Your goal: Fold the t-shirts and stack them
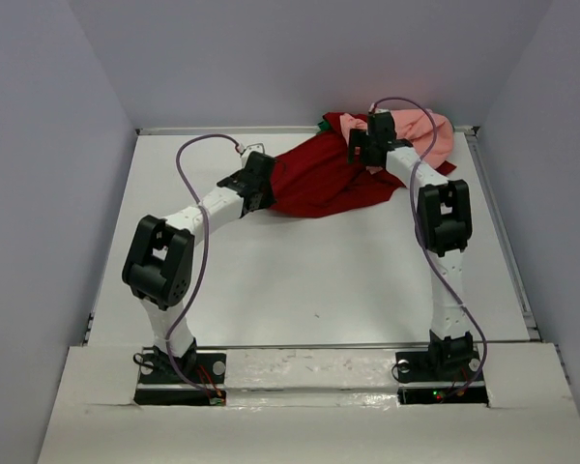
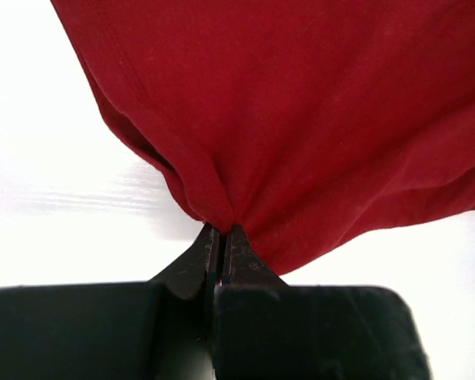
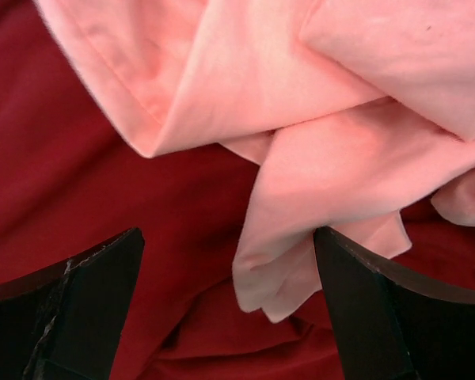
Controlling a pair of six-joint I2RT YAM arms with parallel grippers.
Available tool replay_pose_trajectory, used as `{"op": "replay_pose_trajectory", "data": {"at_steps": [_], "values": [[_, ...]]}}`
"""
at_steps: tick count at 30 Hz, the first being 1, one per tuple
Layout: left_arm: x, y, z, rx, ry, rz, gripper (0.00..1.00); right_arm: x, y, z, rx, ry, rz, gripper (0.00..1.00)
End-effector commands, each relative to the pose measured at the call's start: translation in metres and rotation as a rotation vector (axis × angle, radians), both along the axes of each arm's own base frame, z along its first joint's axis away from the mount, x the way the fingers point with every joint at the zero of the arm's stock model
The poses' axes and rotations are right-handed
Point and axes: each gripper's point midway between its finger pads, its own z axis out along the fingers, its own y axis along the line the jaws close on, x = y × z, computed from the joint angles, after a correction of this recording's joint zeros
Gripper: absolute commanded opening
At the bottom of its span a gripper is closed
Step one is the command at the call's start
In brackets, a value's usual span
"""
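The dark red t-shirt (image 1: 324, 179) lies spread and crumpled at the back middle of the table. My left gripper (image 1: 263, 186) is shut on its left edge, and the cloth (image 2: 301, 111) bunches into the closed fingertips (image 2: 222, 231). The salmon pink t-shirt (image 1: 435, 135) lies crumpled at the back right, partly over the red one. A sliver of the bright green t-shirt (image 1: 326, 123) shows behind them. My right gripper (image 1: 361, 145) hovers open over the pile. A pink fold (image 3: 301, 261) hangs between its spread fingers, with red cloth (image 3: 103, 182) beneath.
The white table (image 1: 309, 280) has raised rims at the back and right (image 1: 503, 222). Grey walls close in on three sides. Purple cables loop from both arms (image 1: 188, 169).
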Motion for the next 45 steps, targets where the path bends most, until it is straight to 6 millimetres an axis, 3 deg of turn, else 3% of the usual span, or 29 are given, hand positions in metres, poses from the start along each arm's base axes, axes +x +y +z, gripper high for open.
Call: {"op": "replay_pose_trajectory", "data": {"at_steps": [1, 2, 3, 4, 5, 6, 9, 12, 17, 20, 26, 30, 33, 35, 39, 43, 44, 45], "values": [[-0.005, 0.001, 0.037, -0.023, -0.076, 0.008, 0.00, 0.015, -0.009, 0.012, -0.052, -0.036, -0.014, 0.94], [-0.008, 0.001, 0.037, -0.021, -0.074, 0.006, 0.00, 0.016, -0.010, 0.001, -0.063, -0.014, -0.014, 0.92], [-0.010, 0.001, 0.039, -0.020, -0.073, 0.005, 0.00, 0.021, -0.010, 0.006, -0.064, -0.029, -0.017, 0.78], [-0.013, 0.001, 0.043, -0.026, -0.080, 0.004, 0.00, 0.022, -0.012, -0.001, -0.075, -0.019, -0.027, 0.67], [-0.015, 0.002, 0.044, -0.029, -0.079, 0.005, 0.00, 0.026, -0.013, 0.004, -0.077, -0.031, -0.033, 0.30], [-0.018, 0.001, 0.051, -0.038, -0.091, 0.004, 0.00, 0.027, -0.013, 0.004, -0.076, -0.031, -0.043, 0.16], [-0.028, 0.001, 0.052, -0.043, -0.086, -0.001, 0.00, 0.030, -0.022, 0.003, -0.082, -0.031, -0.069, 0.00], [-0.042, 0.006, 0.057, -0.051, -0.091, 0.007, 0.00, 0.033, -0.037, 0.012, -0.072, -0.048, -0.114, 0.00], [-0.067, 0.024, 0.049, -0.031, -0.071, 0.048, 0.00, 0.039, -0.078, 0.032, -0.052, -0.081, -0.191, 0.00], [-0.080, 0.037, 0.055, -0.034, -0.093, 0.079, 0.00, 0.044, -0.113, 0.050, -0.062, -0.113, -0.255, 0.00], [-0.096, 0.058, 0.071, -0.020, -0.132, 0.126, 0.00, 0.047, -0.183, 0.114, -0.066, -0.230, -0.389, 0.00], [-0.100, 0.059, 0.063, -0.012, -0.106, 0.124, 0.00, 0.045, -0.203, 0.162, -0.077, -0.322, -0.430, 0.00], [-0.102, 0.059, 0.053, -0.004, -0.086, 0.121, 0.00, 0.039, -0.229, 0.193, -0.075, -0.382, -0.490, 0.00], [-0.102, 0.059, 0.050, 0.001, -0.081, 0.120, 0.00, 0.038, -0.230, 0.210, -0.052, -0.418, -0.483, 0.00], [-0.101, 0.061, 0.048, 0.013, -0.074, 0.126, 0.00, 0.027, -0.257, 0.240, -0.086, -0.485, -0.585, 0.00], [-0.101, 0.063, 0.049, 0.014, -0.080, 0.137, 0.00, 0.023, -0.253, 0.270, -0.069, -0.553, -0.571, 0.00], [-0.100, 0.063, 0.048, 0.014, -0.078, 0.136, 0.00, 0.019, -0.255, 0.286, -0.068, -0.595, -0.584, 0.00], [-0.100, 0.062, 0.048, 0.015, -0.076, 0.136, 0.00, 0.018, -0.256, 0.286, -0.071, -0.599, -0.590, 0.00]]}}
